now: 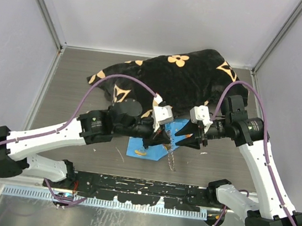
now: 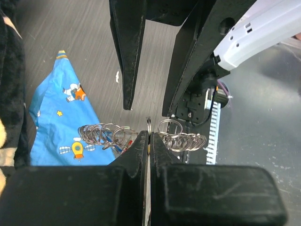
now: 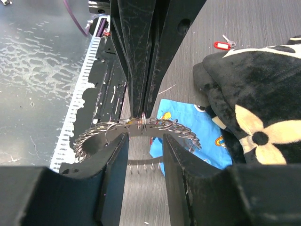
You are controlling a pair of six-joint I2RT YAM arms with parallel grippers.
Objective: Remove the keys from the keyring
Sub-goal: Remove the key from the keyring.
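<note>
The left gripper (image 2: 148, 136) is clamping the keyring (image 2: 181, 139) in closed jaws while the right gripper (image 3: 145, 141) is hovering part-open, gripping nothing.

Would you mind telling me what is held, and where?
The left gripper pinches the keyring at a link midway along it; the right gripper is open, holding nothing.

Left gripper (image 1: 165, 140) faces right gripper (image 1: 178, 140) near blue cloth (image 1: 134, 146)

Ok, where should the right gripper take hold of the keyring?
Probably the stretch of the keyring beside where the left gripper pinches it, approached head-on from opposite: the chain runs crosswise there, held up, and the right gripper straddles it with open jaws.
</note>
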